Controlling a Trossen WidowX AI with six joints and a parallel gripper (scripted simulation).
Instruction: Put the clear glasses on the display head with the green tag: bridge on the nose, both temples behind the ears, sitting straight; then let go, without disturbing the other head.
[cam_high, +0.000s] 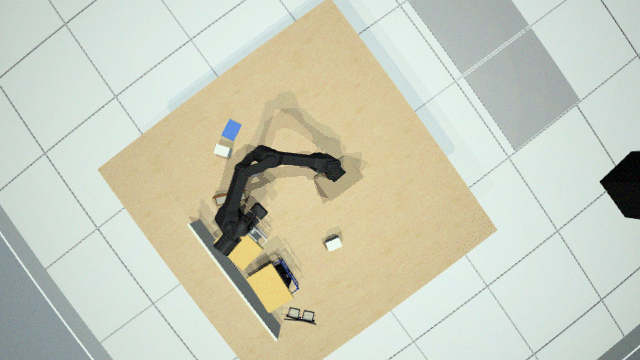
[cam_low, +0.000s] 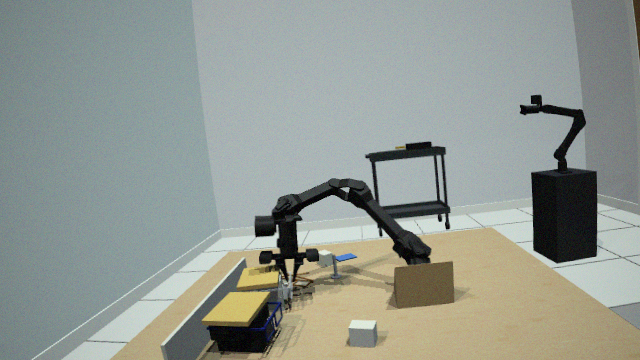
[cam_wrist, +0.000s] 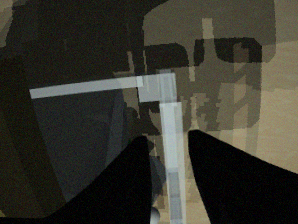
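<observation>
The clear glasses show in the wrist view as a pale grey frame. One temple runs straight between my fingers, and the front bar reaches off to the left. My gripper points down beside the farther yellow-topped display head. Its fingers stand slightly apart, with a gap on each side of the temple. A second yellow-topped head wears a blue frame. I see no green tag in any view.
A grey wall panel stands behind the heads. Dark glasses and brown glasses lie on the table. There is also a white cube, a blue plate and a cardboard panel.
</observation>
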